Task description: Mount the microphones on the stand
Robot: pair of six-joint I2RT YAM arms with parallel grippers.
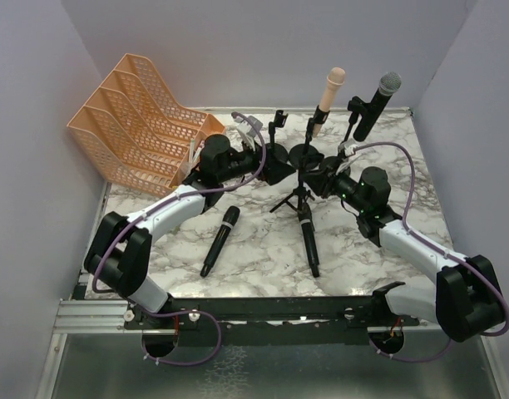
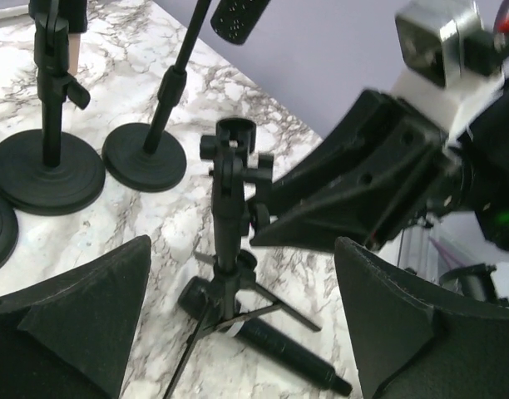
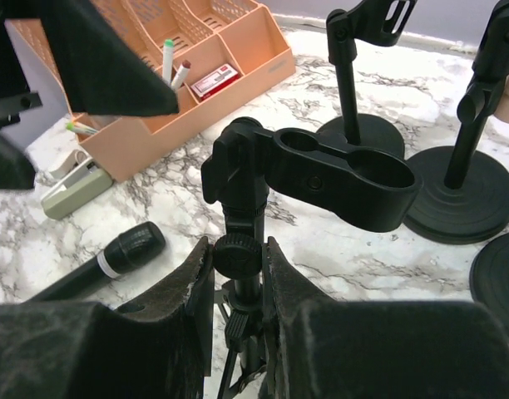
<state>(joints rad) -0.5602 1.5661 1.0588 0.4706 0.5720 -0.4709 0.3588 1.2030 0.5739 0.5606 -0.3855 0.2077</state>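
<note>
A black tripod stand (image 1: 298, 184) stands mid-table with its clip (image 3: 346, 174) empty. My right gripper (image 1: 318, 179) is shut on the stand's post at its knob (image 3: 238, 253). My left gripper (image 1: 278, 170) is open and empty just left of the stand (image 2: 229, 199). Two black microphones lie on the table: one at the left (image 1: 219, 241), one (image 1: 308, 241) with its head under the tripod legs (image 2: 271, 341). The pink microphone (image 1: 329, 98) and the silver-mesh-head microphone (image 1: 378, 104) sit in clips on round-base stands at the back.
An empty round-base stand (image 1: 277, 133) is behind my left gripper. An orange desk organiser (image 1: 142, 120) with pens fills the back left. A small white block (image 3: 76, 187) lies beside it. Round stand bases (image 2: 145, 156) crowd the back.
</note>
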